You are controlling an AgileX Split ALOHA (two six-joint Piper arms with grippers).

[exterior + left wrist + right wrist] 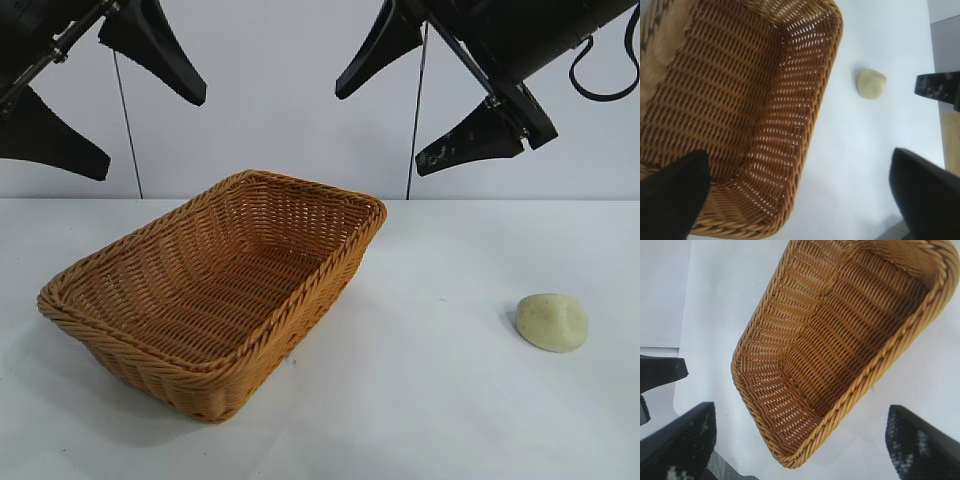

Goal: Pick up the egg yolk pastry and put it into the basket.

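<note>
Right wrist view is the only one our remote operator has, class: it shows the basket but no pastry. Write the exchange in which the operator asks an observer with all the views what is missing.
Operator: Where is the egg yolk pastry?
Observer: In the exterior view the egg yolk pastry lies on the white table, to the right of the basket and apart from it.
Operator: Is anything holding it?
Observer: No. The right gripper hangs open high above the table, well clear of the pastry.
Operator: And the other arm?
Observer: The left gripper is open too, up above the basket's left side, holding nothing.
Operator: Anything in the basket's near end?
Observer: The left wrist view shows it empty.
</note>
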